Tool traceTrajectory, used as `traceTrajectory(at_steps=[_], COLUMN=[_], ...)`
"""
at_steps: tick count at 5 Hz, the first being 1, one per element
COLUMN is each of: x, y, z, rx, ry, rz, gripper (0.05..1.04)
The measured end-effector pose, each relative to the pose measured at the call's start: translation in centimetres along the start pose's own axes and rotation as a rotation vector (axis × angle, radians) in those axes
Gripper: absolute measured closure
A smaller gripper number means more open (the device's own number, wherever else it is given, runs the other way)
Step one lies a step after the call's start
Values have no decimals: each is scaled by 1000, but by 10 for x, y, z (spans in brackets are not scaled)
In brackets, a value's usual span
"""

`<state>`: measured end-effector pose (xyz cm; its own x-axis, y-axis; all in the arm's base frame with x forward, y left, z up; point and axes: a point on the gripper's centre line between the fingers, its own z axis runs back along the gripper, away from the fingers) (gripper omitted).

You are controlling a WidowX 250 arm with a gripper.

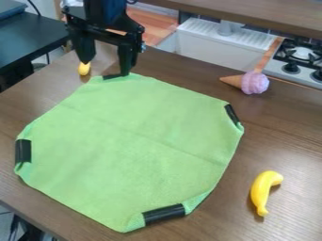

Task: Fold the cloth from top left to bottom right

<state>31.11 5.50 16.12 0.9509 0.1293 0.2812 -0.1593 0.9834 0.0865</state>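
- Brown table [289,146]: flat support for folding.
- Green cloth [132,146]: spread across the table, probably so one end can cross over the other.
- Gripper [106,68]: open and empty at the cloth's upper-left end, presumably to pinch there.
- Toy ice cream [254,83], banana [264,190]: beside the cloth, off it.
- Black strips [164,214]: at the tucked corners, likely holding them down.

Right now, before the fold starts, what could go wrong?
The open gripper has only one finger close to the black tape at the cloth's far corner, so closing may miss or pinch little. The other corners look loose, so a pull could drag the whole cloth. A wide fold might nudge the banana.
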Motion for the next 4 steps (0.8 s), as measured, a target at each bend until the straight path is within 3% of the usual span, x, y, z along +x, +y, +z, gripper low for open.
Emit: traceTrajectory(at_steps=[1, 2, 3, 4], x=[-2, -1, 8, 21], y=[-2, 19, 34, 49], z=[-8, -20, -37, -47], rx=[-8, -60, -135, -178], ry=[25, 41, 101, 79], rz=[-10, -143, -295, -434], gripper=[83, 83, 83, 83])
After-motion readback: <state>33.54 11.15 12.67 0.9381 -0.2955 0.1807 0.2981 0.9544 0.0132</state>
